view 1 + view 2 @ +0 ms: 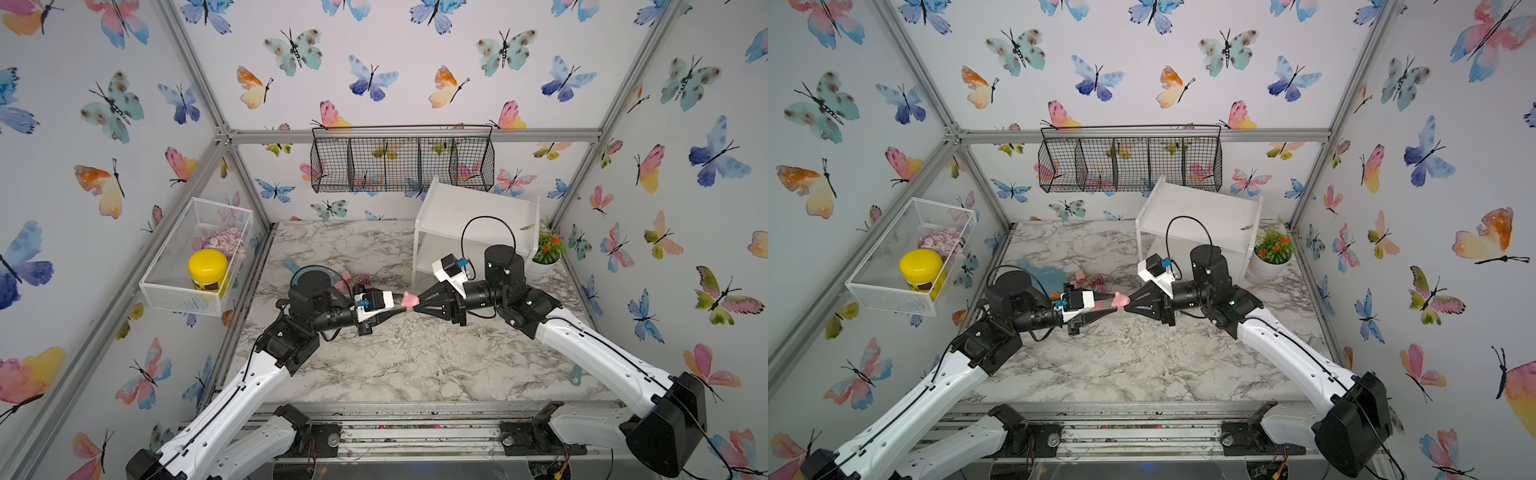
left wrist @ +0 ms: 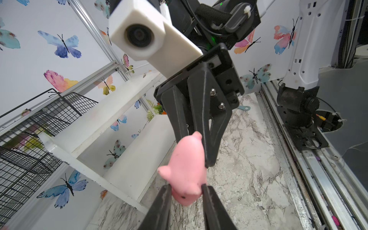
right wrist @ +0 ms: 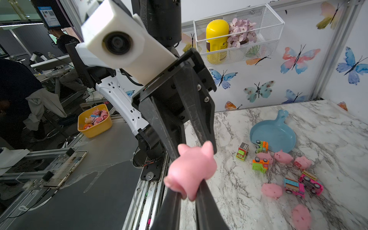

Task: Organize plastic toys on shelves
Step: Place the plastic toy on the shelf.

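Clamped by left jaws and right jaws at opposite ends, mid-air over the marble bench [image 1: 374, 365]: one glossy pink plastic pig figure [image 1: 410, 300]. Probably a handover, bound for the white two-tier wooden shelf unit [image 1: 478, 216], far right. Mostly hidden behind the left arm [image 1: 266, 365] in both top views: other pigs [image 3: 282, 157] and bright toy trucks [image 3: 260, 164], far left.

Bright even light, soft shadows, fisheye-bent edges, close pig [image 3: 191, 169] slightly blurred

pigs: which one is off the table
The pig gripped by left gripper and right gripper, mid-air; the other pigs lie on the marble table.
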Motion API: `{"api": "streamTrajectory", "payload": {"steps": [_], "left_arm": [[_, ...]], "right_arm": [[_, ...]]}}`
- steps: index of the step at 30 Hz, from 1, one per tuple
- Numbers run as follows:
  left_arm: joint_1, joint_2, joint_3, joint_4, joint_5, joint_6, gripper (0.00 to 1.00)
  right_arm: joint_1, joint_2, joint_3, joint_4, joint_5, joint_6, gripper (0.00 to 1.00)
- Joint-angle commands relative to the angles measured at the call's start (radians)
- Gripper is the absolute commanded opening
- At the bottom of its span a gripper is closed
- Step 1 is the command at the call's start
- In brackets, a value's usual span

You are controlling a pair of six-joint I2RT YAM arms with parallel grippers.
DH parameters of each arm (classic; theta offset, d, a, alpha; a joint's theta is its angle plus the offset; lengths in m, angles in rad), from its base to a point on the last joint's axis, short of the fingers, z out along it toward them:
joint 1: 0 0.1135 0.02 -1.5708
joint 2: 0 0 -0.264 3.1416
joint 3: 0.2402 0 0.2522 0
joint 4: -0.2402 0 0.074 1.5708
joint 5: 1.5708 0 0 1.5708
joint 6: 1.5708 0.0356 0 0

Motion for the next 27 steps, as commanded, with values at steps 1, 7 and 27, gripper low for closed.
{"api": "streamTrajectory", "payload": {"steps": [1,7,27], "left_arm": [[-0.028,0.01,0.024,0.028,0.059,-0.021,0.26],[-0.031,0.012,0.03,0.032,0.063,-0.035,0.03],[-0.03,0.14,0.25,0.059,-0.451,-0.598,0.0]], "right_arm": [[0.005,0.016,0.027,0.034,-0.01,0.012,0.17],[0.006,0.014,0.026,0.033,-0.001,0.013,0.17],[0.005,-0.338,-0.074,0.154,1.078,0.325,0.7]]}}
